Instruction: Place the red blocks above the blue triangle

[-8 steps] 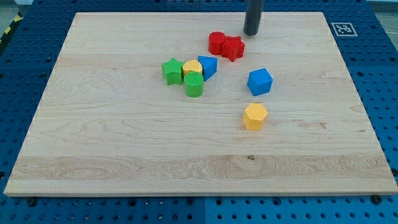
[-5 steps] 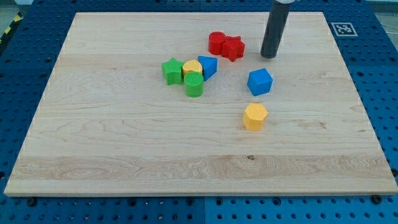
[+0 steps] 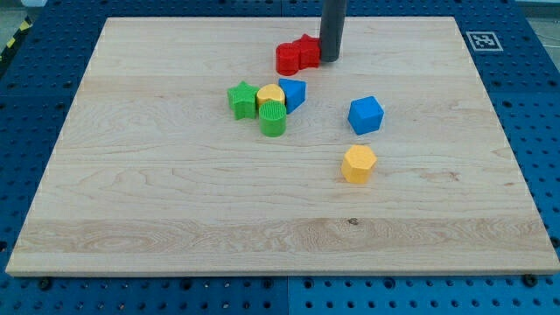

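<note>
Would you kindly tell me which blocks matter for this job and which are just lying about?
Job:
two red blocks, touching
blue triangle
my tip, at the red pair's right side

Lying about:
green star
yellow block
green cylinder
blue cube
yellow hexagon

We see a pale wooden board [image 3: 175, 210], smooth and matt with visible grain. Beside our tip [image 3: 330, 59], the two red blocks [image 3: 296, 55] look like matt plastic. The rod [image 3: 332, 26] looks dark, smooth and dull.

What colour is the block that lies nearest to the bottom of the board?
Yellow. The yellow block shows plainly in the camera view, below the blue cube.
</note>
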You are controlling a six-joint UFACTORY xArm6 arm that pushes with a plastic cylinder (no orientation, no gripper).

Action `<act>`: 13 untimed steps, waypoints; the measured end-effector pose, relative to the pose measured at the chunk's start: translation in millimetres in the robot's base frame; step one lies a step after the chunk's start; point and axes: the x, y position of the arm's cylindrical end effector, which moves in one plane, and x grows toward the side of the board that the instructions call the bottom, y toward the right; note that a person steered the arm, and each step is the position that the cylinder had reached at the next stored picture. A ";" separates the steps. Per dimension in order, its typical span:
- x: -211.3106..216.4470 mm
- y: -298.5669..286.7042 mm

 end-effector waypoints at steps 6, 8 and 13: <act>-12.9 -12.4; 8.1 -27.6; 60.3 59.0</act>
